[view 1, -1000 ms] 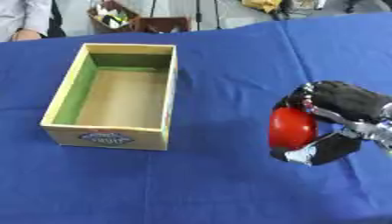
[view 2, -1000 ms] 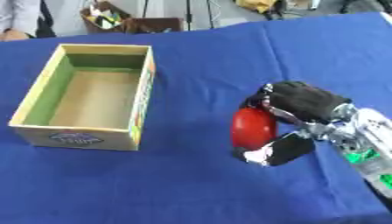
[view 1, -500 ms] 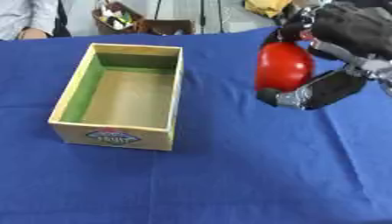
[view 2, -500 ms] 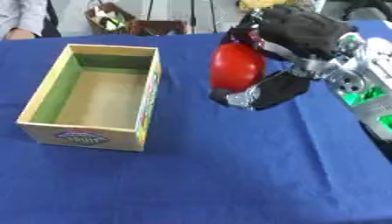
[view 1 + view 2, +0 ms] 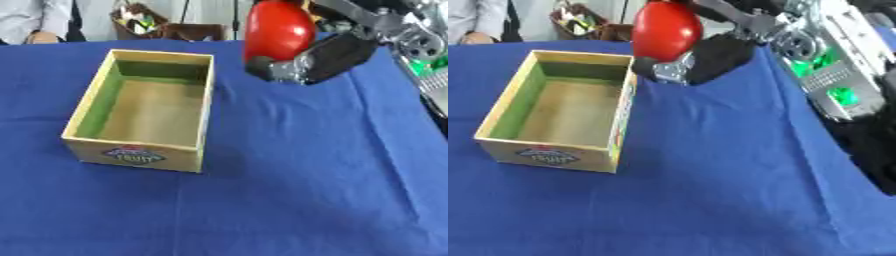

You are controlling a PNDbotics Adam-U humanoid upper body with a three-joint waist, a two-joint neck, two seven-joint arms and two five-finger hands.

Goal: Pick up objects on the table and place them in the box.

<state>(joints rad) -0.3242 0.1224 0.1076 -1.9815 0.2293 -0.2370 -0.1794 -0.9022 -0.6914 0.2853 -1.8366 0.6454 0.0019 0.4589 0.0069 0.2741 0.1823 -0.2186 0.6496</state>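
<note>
Left eye view: the robot's black and silver right hand [image 5: 328, 52] reaches in from about one o'clock, raised above the blue cloth-covered table [image 5: 297, 170]. Its fingers and thumb are curled round a glossy red rounded object [image 5: 278, 29], which sits at one o'clock of the picture, in the air, just right of the far right corner of the box. The red object's long axis runs nearly upright, leaning slightly; its top end is cut off by the upper edge, so which end points up cannot be told. A dark thumb or finger wraps under its lower right side and hides that part. The open rectangular cardboard box with a green inner lining and a printed label on its near wall [image 5: 140, 117] stands on the cloth at about nine o'clock of the centre, its long axis running from near to far. Nothing can be seen lying in it. The left hand does not appear.

Right eye view: the same red object shows at about twelve o'clock, over the box's far right corner region and clear of the rim. More of the right forearm shows here, a silver casing with green lights [image 5: 833, 75] at two o'clock, its lower part blurred into a dark mass at the right edge. A brown basket of blurred items [image 5: 579, 22] stands beyond the table's far edge.
</note>
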